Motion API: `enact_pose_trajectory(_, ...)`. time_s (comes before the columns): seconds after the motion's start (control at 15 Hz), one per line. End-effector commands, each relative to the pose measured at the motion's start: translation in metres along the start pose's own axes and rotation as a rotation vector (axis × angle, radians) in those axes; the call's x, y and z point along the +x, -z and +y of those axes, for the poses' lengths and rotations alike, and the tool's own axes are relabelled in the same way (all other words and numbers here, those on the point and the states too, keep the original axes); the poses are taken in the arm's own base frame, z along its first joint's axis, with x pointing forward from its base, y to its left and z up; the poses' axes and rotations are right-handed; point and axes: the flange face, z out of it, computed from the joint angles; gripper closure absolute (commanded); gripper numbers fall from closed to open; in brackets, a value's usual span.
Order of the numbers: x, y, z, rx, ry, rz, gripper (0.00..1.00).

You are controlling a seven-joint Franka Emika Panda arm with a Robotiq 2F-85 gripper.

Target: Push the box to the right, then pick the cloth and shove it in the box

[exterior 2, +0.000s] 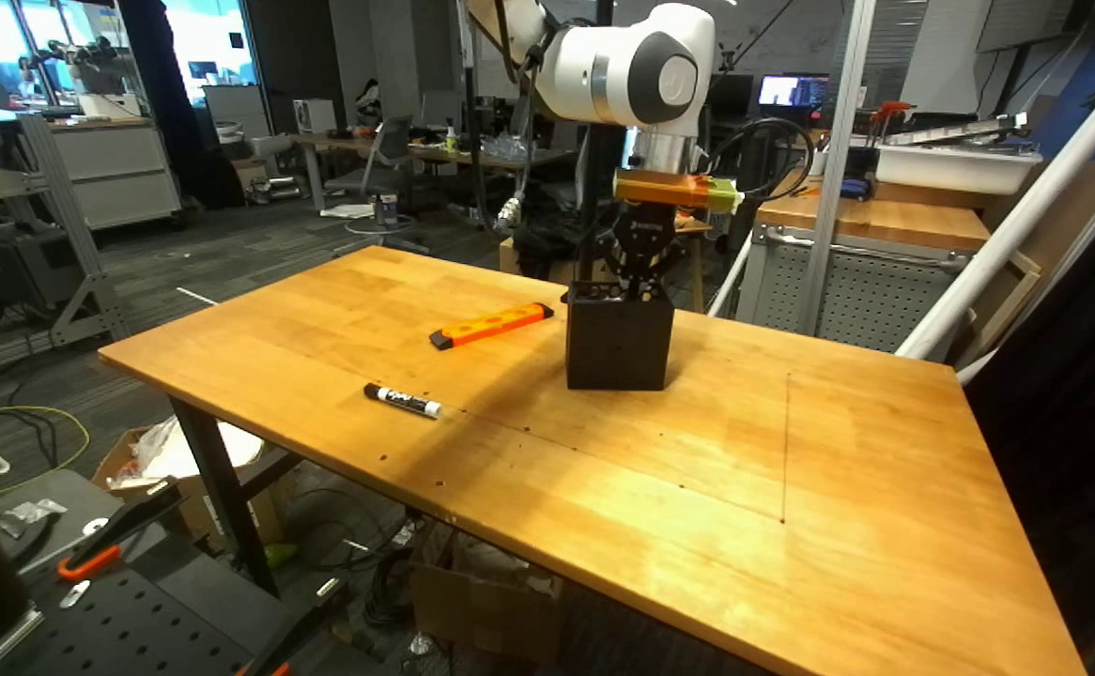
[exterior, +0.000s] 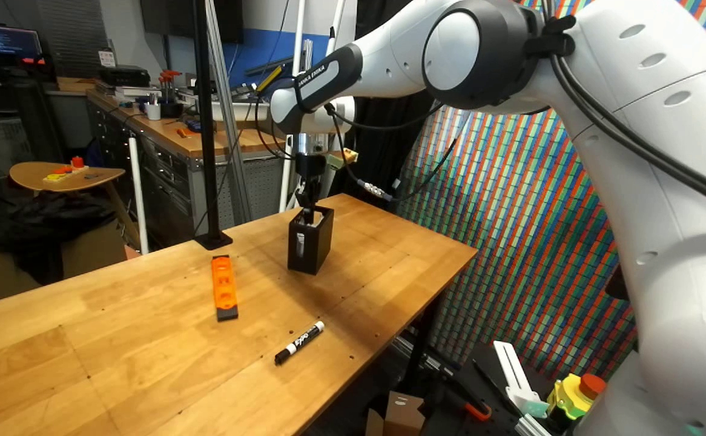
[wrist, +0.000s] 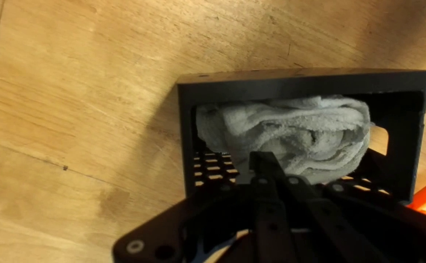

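The cloth [wrist: 308,131] is bunched inside the black box [wrist: 300,86], a gap being seen at one end. Over it, the gripper [wrist: 265,160] is fully closed; whether cloth is pinched cannot be told. In an exterior view, box and near edge are separated by wide tabletop [exterior 2: 623,512].

My white arm [exterior: 389,60] stretches over the wooden table [exterior: 147,339], and my gripper [exterior: 309,217] points straight down into the black box [exterior: 312,254], fingers together. The box stands upright; pale cloth [exterior: 318,218] shows at its mouth, just beside my fingers, and a whitish patch shows through the slot in one side. My tips go out of sight behind the rim, so whether they touch the cloth I cannot tell. The orange level [exterior: 224,287] lies near the foot of the black post [exterior: 205,133]. The marker [exterior: 300,343], lettered EXPO, lies well apart from box and level.
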Motion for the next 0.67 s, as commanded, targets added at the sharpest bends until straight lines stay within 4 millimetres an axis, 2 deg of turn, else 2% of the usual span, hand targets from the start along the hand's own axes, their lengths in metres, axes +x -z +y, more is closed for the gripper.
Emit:
enact_pose_trajectory(0.0, -0.008, 0.002, -0.012, -0.025, -0.017, 0.016, 1.0)
enact_pose_trajectory(0.33, -0.02, -0.017, -0.027, -0.03, -0.03, 0.045, 1.0)
enact_pose_trajectory(0.6, -0.029, -0.019, -0.036, -0.056, -0.036, 0.076, 1.0)
